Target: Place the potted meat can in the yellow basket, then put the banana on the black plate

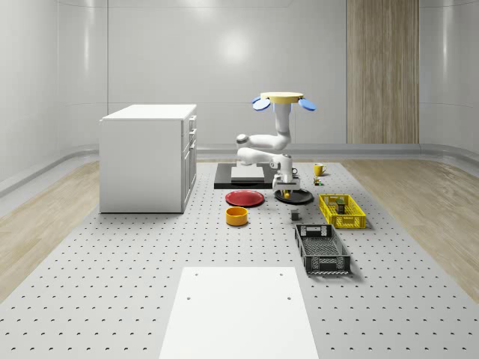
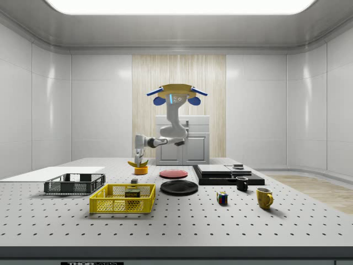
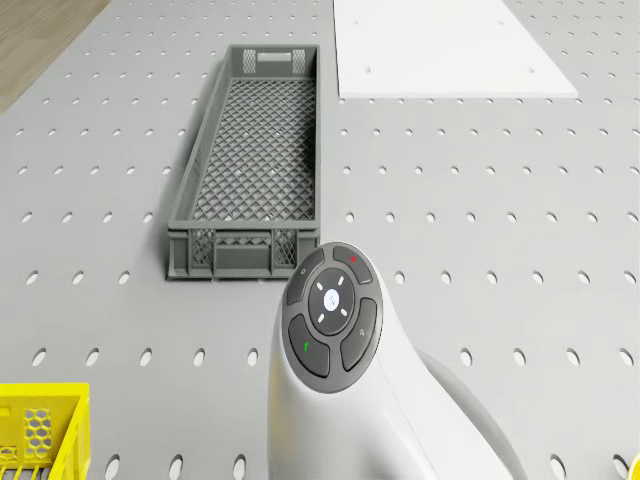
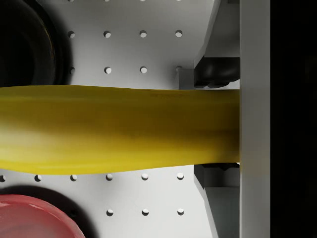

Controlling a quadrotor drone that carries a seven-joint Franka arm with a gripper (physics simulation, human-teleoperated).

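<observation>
The place looks like a simulated robotics lab: a wide grey counter (image 1: 112, 277) drilled with a regular grid of holes like an optical breadboard, bare pale panelled walls (image 2: 259, 105), a ceiling light panel (image 2: 176, 5), and what seems a white cabinet (image 1: 146, 157).

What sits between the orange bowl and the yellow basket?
A small dark block stands between the orange bowl and the yellow basket, touching neither, as the whole-scene view shows.

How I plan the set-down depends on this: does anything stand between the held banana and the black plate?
Nothing visible does. My arm reaches over the table; its gripper holds the banana in the air right beside the black plate. The red plate lies off to the other side.
</observation>
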